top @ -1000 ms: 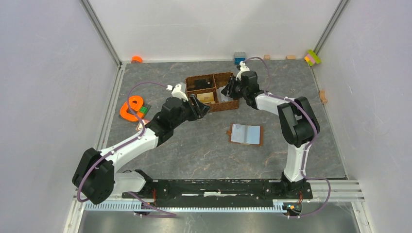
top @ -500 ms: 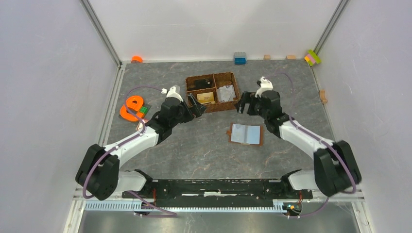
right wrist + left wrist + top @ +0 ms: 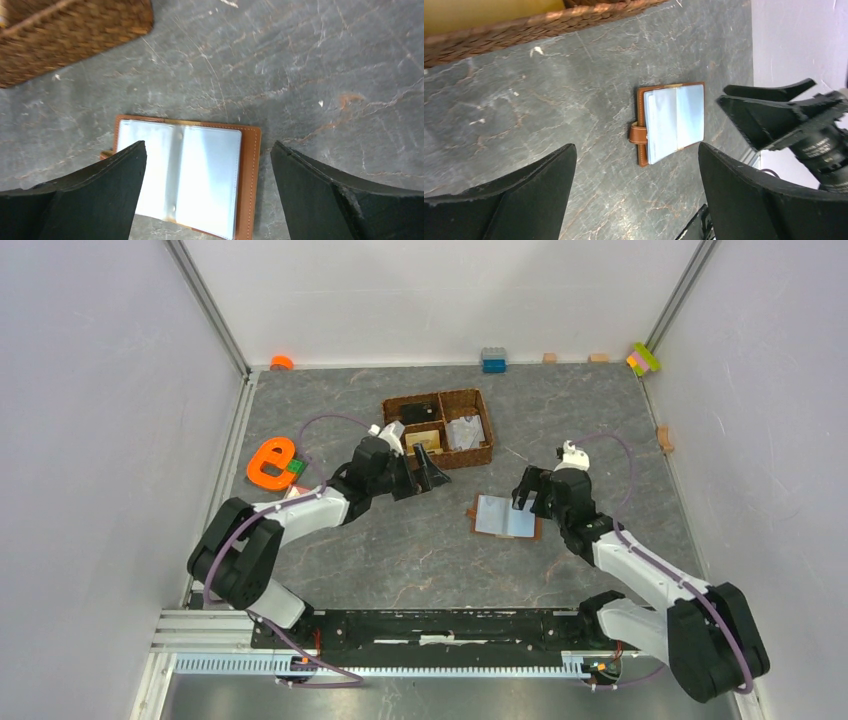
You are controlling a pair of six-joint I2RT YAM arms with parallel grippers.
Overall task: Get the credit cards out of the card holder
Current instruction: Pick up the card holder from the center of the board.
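On the grey marbled worktop (image 3: 400, 540), the small brown leather-look card holder (image 3: 507, 517) lies opened flat near the middle, its pale grey-blue pockets facing up. It sits apart from a brown woven compartment basket (image 3: 440, 395), on the side nearer the arms. A gold-tan credit card (image 3: 425, 439) lies in the basket's near left compartment, and pale grey-white cards (image 3: 465, 430) lie in its right one. The right tool (image 3: 530, 502) hovers over the holder's right part, jaws spread wide and empty. The left tool (image 3: 428, 480) sits just in front of the basket, also wide and empty.
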